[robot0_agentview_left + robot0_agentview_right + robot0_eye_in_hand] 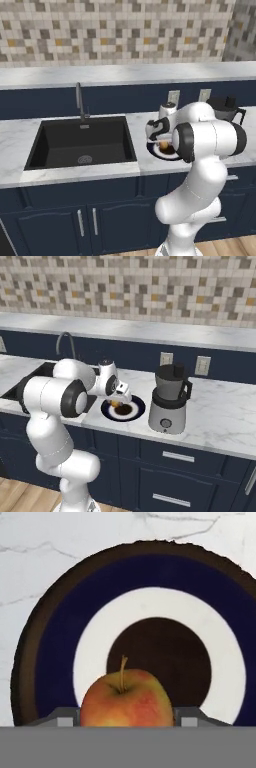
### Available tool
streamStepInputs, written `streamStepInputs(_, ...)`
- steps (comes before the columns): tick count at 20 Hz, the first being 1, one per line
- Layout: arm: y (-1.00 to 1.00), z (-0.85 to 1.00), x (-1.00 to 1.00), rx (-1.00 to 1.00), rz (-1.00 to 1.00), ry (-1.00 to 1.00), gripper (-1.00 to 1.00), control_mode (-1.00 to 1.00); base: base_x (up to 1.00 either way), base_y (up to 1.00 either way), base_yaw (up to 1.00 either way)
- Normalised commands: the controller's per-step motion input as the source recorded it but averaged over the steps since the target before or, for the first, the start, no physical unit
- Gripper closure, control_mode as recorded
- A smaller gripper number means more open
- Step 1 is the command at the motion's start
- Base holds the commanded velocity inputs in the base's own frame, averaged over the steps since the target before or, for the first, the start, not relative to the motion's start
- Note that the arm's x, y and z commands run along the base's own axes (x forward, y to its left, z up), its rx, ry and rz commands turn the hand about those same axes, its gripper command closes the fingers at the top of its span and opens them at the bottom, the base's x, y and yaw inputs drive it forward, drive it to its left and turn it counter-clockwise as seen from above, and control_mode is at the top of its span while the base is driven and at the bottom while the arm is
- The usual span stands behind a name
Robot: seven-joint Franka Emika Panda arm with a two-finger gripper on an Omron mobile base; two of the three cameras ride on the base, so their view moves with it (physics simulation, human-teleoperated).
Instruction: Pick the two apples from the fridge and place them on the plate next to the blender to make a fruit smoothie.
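Note:
An orange-yellow apple (127, 697) with a red blush sits stem-up between my fingertips, low over the near side of the plate (55, 637). The plate has a dark centre, a white ring and a dark rim. My gripper (127, 722) is shut on the apple, with both fingers against its sides. The base views show the hand (162, 136) (120, 395) pointing down over the plate (156, 152) (132, 415), with the apple (118, 403) under it. The blender (169, 401) (227, 112) stands just right of the plate. The fridge and the other apple are out of view.
A dark sink (80, 142) with a faucet (79, 100) lies left of the plate in the marble counter (225, 421). Wall outlets (166, 358) sit behind the blender. Navy cabinets run below the counter's front edge.

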Motion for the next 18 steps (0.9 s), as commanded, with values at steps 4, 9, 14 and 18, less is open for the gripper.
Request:
streamStepInputs(4, 0.01, 0.05, -0.01, 0.0, 0.0, -0.01, -1.0, -1.0, 0.0, 0.0, 0.0)
streamStepInputs(9, 0.12, 0.65, -0.66, 0.0, 0.0, -0.13, -1.0, -1.0, 0.0, 0.0, 0.0)
streamStepInputs(14, 0.28, 0.77, -1.0, 0.0, 0.01, -0.04, -1.0, -1.0, 0.0, 0.0, 0.0)
streamStepInputs(18, 0.21, 0.79, -1.0, 0.0, 0.0, 0.0, -1.0, -1.0, 0.0, 0.0, 0.0)
